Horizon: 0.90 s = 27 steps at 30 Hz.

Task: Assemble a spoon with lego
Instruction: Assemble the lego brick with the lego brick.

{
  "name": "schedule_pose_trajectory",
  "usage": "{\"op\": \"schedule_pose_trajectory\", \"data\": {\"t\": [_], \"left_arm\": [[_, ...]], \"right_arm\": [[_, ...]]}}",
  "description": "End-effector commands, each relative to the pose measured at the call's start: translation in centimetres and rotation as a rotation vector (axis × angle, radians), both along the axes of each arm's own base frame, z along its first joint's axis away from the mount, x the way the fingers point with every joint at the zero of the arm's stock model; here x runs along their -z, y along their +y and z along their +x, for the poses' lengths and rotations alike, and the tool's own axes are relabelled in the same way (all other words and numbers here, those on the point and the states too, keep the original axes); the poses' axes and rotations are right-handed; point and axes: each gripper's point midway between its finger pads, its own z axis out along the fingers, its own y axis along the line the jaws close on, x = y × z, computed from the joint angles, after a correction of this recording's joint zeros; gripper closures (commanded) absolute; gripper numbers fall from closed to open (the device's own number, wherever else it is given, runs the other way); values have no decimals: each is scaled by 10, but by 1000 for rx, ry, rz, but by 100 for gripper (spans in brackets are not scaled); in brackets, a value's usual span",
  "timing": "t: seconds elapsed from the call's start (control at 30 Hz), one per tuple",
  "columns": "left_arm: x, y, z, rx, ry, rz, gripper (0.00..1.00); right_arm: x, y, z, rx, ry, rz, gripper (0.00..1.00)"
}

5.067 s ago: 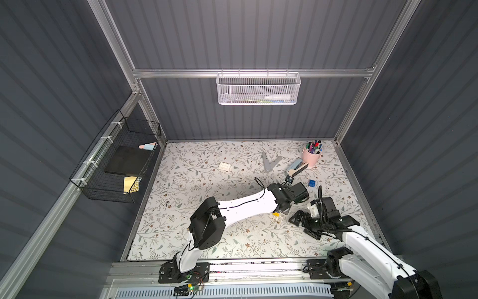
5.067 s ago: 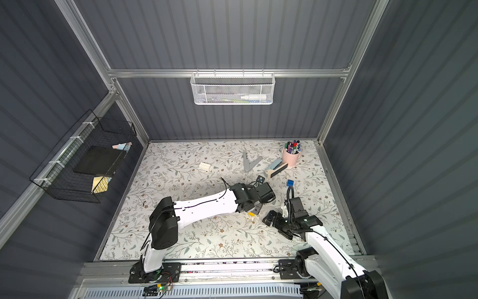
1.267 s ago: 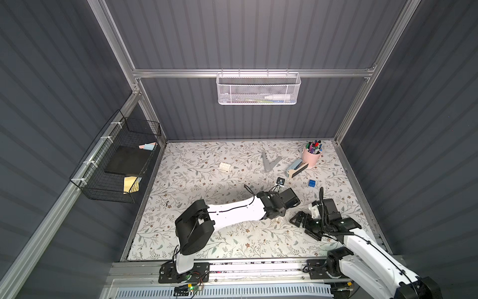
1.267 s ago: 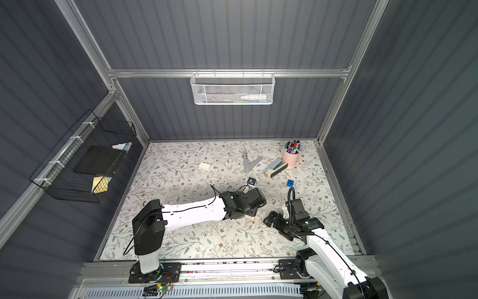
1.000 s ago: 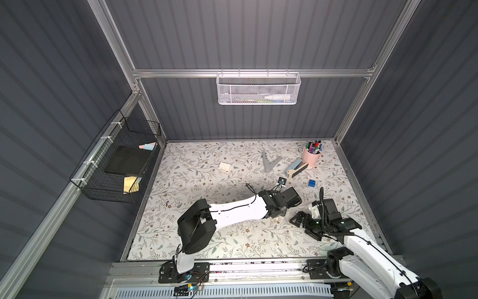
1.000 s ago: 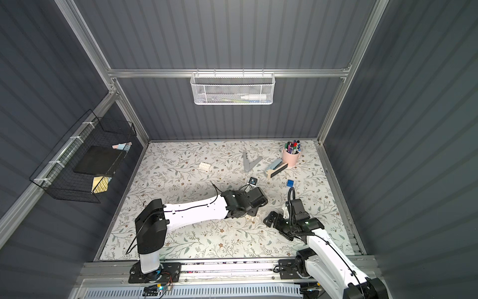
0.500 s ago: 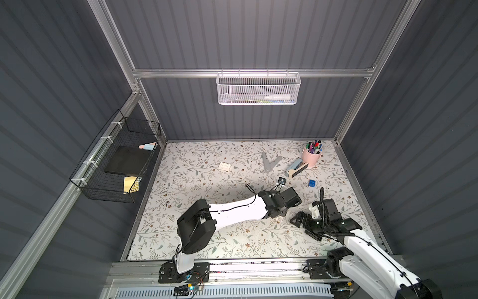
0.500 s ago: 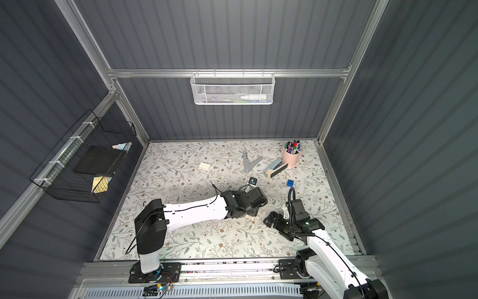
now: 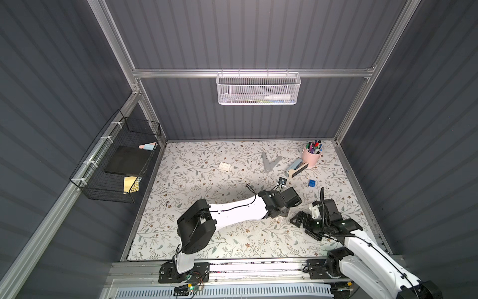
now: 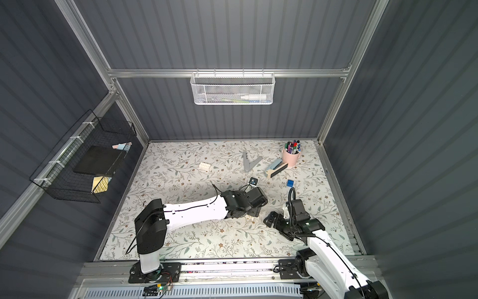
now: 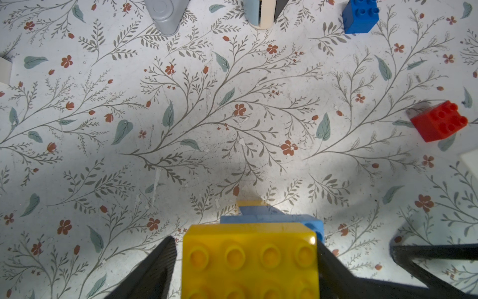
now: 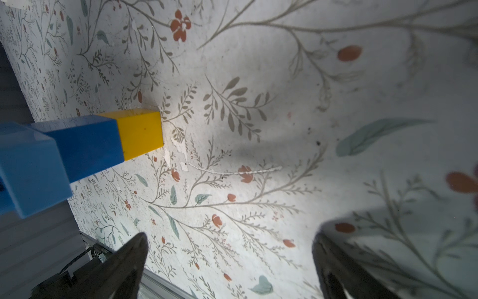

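Three bricks lay loose; the spoon was only a short stack.
The spoon (image 11: 249, 259), a yellow, blue and yellow stack, rested with one yellow end on the surface (image 9: 207, 186), right of centre toward the front edge. The left gripper (image 11: 244, 242) flanked its top brick, jaws apart by a sliver on one side, not clamped. The right gripper (image 12: 230, 236) hung beside it, jaws wide apart, empty. A blue brick (image 11: 360, 15), red brick (image 11: 439, 121) and white brick (image 9: 227, 166) sat unattached, so the wide head looked unbuilt.
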Motion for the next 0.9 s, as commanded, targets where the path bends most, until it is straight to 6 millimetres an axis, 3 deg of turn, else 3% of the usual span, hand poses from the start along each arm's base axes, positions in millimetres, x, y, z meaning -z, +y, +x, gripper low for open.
{"op": "schedule_pose_trajectory", "data": {"t": [0.0,0.87], "left_arm": [[30,38,-22,29,99,170,19],[0,30,-6,29,24,130,9]], "right_arm": [[5,-3,-4,17,22,-12,1],[6,-4,-5,20,26,-16,1]]}}
